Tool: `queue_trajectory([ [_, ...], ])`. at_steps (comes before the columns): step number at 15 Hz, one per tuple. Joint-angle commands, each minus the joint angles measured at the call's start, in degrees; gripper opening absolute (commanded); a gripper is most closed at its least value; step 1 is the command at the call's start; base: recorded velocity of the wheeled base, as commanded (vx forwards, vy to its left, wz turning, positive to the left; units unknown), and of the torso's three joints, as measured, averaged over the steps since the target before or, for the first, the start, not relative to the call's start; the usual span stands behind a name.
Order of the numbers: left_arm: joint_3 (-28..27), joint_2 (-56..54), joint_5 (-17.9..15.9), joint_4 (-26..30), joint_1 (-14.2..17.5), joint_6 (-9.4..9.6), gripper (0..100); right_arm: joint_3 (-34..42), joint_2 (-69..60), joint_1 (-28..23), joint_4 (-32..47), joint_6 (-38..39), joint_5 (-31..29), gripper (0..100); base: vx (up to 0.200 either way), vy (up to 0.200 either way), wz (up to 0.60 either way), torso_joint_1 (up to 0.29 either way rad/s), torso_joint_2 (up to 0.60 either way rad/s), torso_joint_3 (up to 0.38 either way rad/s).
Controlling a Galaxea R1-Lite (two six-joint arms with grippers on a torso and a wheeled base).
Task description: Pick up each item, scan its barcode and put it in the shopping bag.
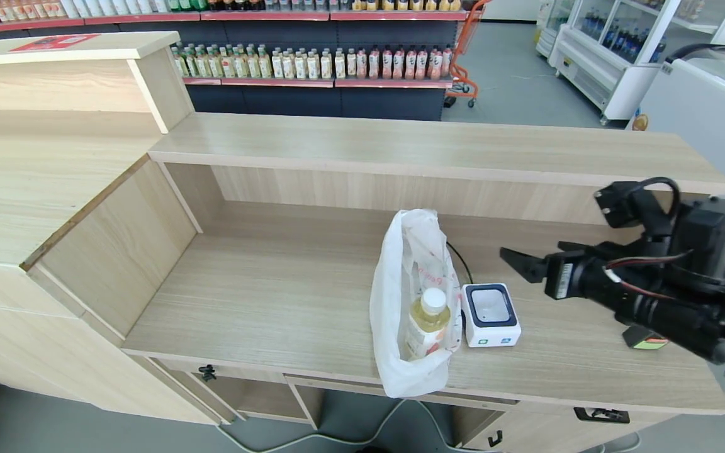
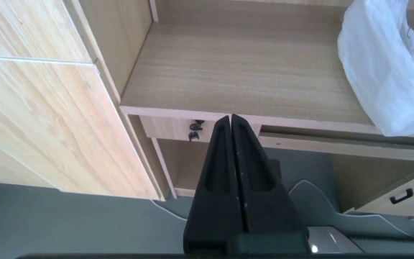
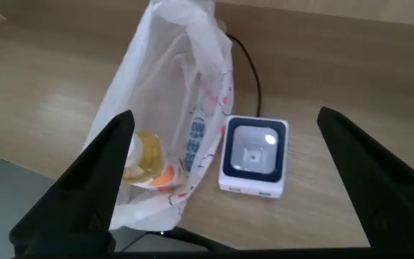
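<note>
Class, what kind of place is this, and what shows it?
Probably a shop checkout: a barcode scanner beside a shopping bag on a wooden counter, shelves of bottled drinks behind.

So the thin white plastic shopping bag (image 1: pixel 394 302) stands open near the table's (image 1: pixel 262 296) front edge, with its bottom sagging a bit over it. Inside there's a bottle (image 1: pixel 428 319) of yellowish drink with a white cap, roughly upright. The white barcode scanner (image 1: pixel 490 313) sits just right of the bag, window facing up.

thin plastic bag (image 1: pixel 400 296), wood-grain counter (image 1: pixel 262 296)
</note>
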State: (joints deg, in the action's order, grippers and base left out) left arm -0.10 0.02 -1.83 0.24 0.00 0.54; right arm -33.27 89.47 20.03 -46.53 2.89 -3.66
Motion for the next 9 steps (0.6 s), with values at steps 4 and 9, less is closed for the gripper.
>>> queue_trajectory([
  [4, 0.01, -0.02, -0.02, 0.02, 0.00, -0.01, 0, 8.66, -13.09, -7.20, 3.29, -0.16, -0.21, 100, 0.000, 0.000, 0.00, 0.000, 0.00, 0.000],
  [9, 0.01, -0.02, -0.02, 0.02, 0.00, -0.01, 0, 10.77, -12.74, -10.71, 3.47, -3.15, -0.47, 100, 0.000, -0.120, 0.00, 0.003, 0.00, 0.002],
])
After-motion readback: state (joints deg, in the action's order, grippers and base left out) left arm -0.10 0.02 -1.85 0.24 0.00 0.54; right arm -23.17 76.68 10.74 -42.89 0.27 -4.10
